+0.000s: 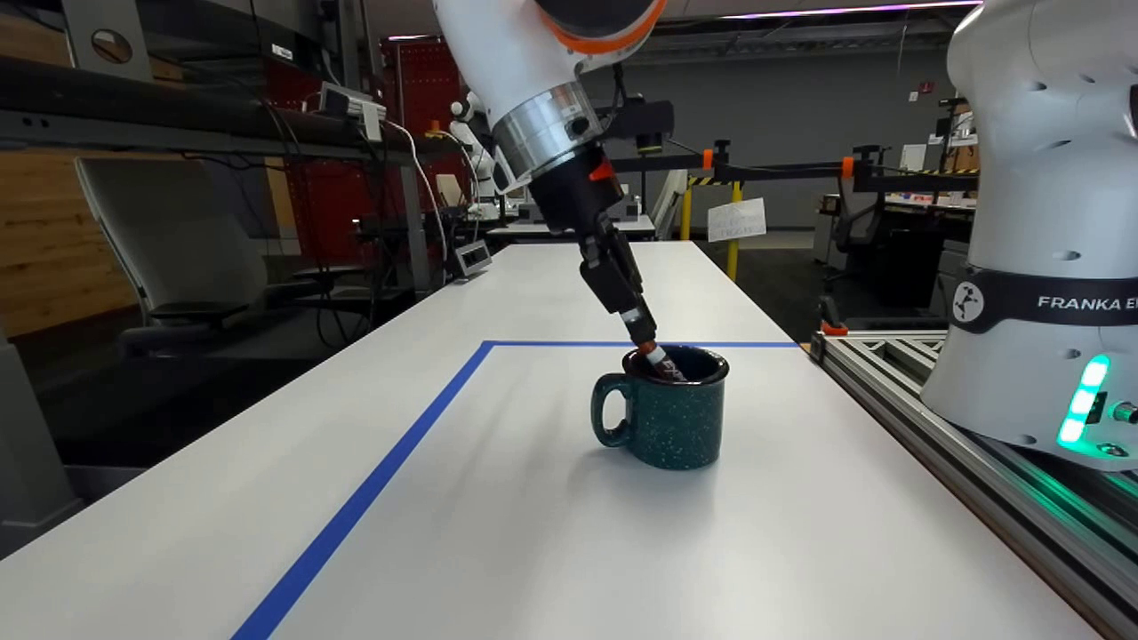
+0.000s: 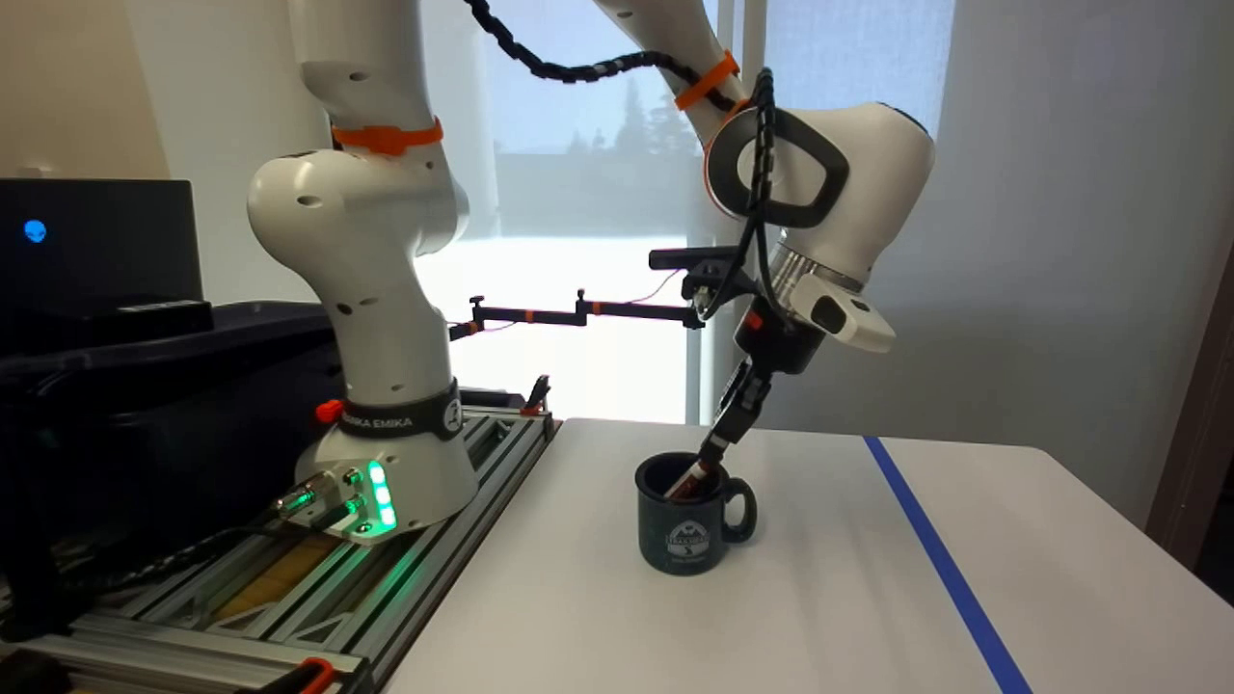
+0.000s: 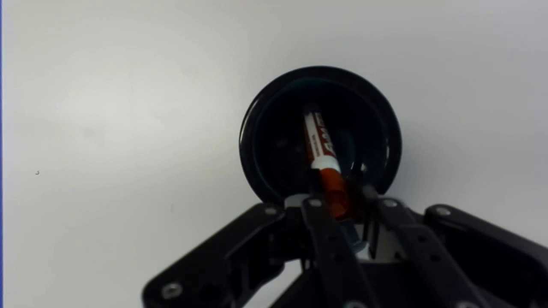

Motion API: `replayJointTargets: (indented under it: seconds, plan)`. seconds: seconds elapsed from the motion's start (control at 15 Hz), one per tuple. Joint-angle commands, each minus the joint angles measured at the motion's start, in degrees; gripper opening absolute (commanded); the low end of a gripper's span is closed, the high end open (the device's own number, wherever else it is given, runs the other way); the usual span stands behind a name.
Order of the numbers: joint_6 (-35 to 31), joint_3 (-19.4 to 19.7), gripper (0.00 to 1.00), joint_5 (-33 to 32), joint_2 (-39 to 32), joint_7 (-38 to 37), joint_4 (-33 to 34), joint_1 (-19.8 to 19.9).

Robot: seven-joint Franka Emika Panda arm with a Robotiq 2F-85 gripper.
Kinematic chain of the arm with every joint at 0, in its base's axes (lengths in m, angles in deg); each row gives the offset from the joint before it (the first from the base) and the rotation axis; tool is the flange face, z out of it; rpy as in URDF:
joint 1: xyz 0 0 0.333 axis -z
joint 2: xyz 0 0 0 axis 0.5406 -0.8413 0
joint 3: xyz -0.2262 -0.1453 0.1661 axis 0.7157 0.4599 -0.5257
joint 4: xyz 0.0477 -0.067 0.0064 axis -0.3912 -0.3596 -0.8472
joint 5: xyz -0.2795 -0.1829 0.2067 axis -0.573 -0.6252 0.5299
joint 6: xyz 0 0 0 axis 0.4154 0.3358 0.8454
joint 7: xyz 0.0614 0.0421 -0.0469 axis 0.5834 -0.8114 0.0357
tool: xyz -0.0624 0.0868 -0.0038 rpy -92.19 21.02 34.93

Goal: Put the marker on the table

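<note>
Leftmost in an exterior view I have a grey chair [image 1: 178,240], standing off the left side of the white table [image 1: 551,551]. To its right, a line of blue tape [image 1: 379,480] runs from near to far along the tabletop, then turns at a corner and crosses toward the right edge. Farther back, by the table's left edge, I can make out a small grey box [image 1: 473,258].

My gripper [image 1: 642,332] slants from upper left down to the right. I have its fingers clenched on the reddish-brown cap of the marker [image 1: 667,365]; in the wrist view I see that cap between the two tips. The marker leans the same way, cap up, its lower end down inside the mug [image 1: 680,427]. Whether that end touches the bottom, I cannot tell. The mug, dark teal with pale flecks, stands upright on the table, handle pointing left, to the near right of the tape's corner.

Past the mug, a grey rail [image 1: 907,413] runs along the table's right edge. On it, farthest right, I have the white robot base [image 1: 1013,391], with a strip of green lights [image 1: 1083,400] glowing low down.
</note>
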Motion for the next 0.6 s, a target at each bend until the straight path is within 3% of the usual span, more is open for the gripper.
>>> replayJointTargets:
  seconds: [0.0,0.2,0.53]
  plan:
    - [7.29,-0.37,0.05,1.0,6.74,0.6,0.55,-0.22]
    - [10.81,-0.11,0.05,1.92,9.38,0.99,2.65,0.07]
    - [18.76,2.31,0.05,9.25,7.01,0.38,11.6,1.76]
